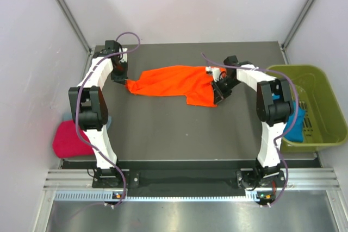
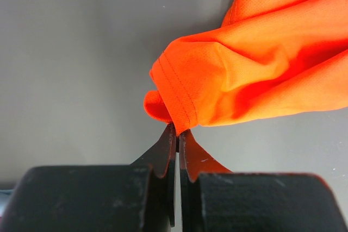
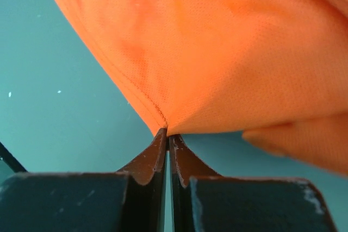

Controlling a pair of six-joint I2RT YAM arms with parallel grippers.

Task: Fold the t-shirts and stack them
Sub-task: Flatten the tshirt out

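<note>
A bright orange t-shirt (image 1: pixel 176 83) lies stretched across the far half of the dark table (image 1: pixel 179 134) between my two grippers. My left gripper (image 1: pixel 128 82) is shut on the shirt's left end, where a hemmed, bunched corner (image 2: pixel 179 99) is pinched at the fingertips (image 2: pixel 169 137). At the shirt's right end, my right gripper (image 1: pixel 217 92) is shut on a stitched hem (image 3: pixel 157 113). A magenta-pink t-shirt (image 1: pixel 68 138) lies in a heap on the table's near-left corner. A teal-blue t-shirt (image 1: pixel 296 123) lies inside the bin against its left wall.
An olive-green plastic bin (image 1: pixel 321 88) stands on the table's right side. Pale walls close in the cell on both sides and at the back. The arm bases stand on the metal rail (image 1: pixel 185 180) at the near edge.
</note>
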